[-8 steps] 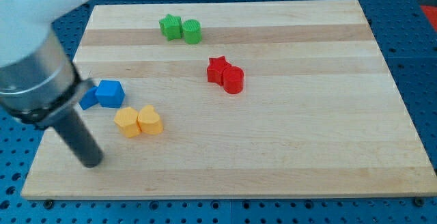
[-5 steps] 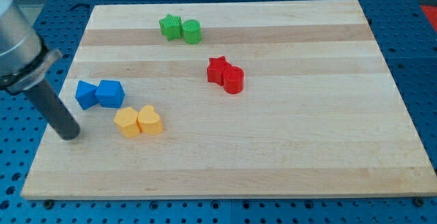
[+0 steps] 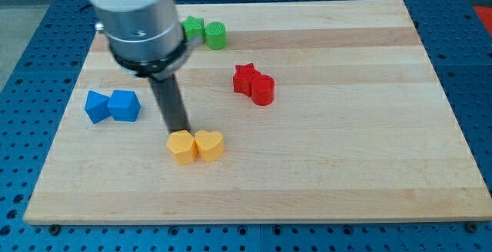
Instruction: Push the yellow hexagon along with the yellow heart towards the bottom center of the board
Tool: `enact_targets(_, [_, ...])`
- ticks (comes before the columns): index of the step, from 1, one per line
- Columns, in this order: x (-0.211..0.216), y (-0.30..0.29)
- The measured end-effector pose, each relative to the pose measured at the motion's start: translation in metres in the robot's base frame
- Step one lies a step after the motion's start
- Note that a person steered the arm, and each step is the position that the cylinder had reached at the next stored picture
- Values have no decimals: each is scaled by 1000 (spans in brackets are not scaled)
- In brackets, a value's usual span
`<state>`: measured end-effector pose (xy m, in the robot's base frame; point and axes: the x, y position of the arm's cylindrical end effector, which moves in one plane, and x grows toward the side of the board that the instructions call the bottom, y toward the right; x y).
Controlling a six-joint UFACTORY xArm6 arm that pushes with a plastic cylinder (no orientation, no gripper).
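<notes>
**Rod tip at the yellow pair, left of the board's centre**

There are no jaws on this arm, so nothing opens, narrows or holds: it ends in a plain dark rod. My tip [image 3: 181, 129] stands on the wooden board [image 3: 346, 167] right at the upper edge of the yellow hexagon [image 3: 183, 147], touching it or all but touching it; the rod's end meets the block's top edge in this view, so I cannot tell which. The rod rises from there towards the view's top and into the wide grey cylinder of the arm [image 3: 138, 14], which fills the upper left of the view.

The yellow hexagon sits a little left of the board's centre and somewhat below it, in the lower half. The yellow heart [image 3: 209, 144] lies just to its right, pressed side by side against it. Both stay clear of the board's bottom edge.

Further out, to the view's left of the tip, two blue blocks touch each other: a blue cube [image 3: 124, 105] and, on its left, a second blue block [image 3: 97, 106] whose shape I cannot make out surely. Up and to the right of the yellow pair, a red star [image 3: 245, 77] touches a red cylinder [image 3: 263, 90]. Near the board's top edge a green cylinder [image 3: 216, 34] stands beside a green block [image 3: 193, 28] that the arm partly hides. Around the board lies a blue perforated table [image 3: 31, 60].
</notes>
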<state>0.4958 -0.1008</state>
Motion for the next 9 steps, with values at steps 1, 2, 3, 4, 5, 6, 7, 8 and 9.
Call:
enact_targets(1, [7, 16])
enact_targets(2, [11, -2])
enact_targets(3, [-13, -37])
enact_targets(4, [-12, -37])
enact_targets(5, [-5, 13])
enact_targets(6, [9, 61])
enact_targets(7, [44, 69])
enact_targets(8, [59, 69])
enact_targets(9, [22, 71])
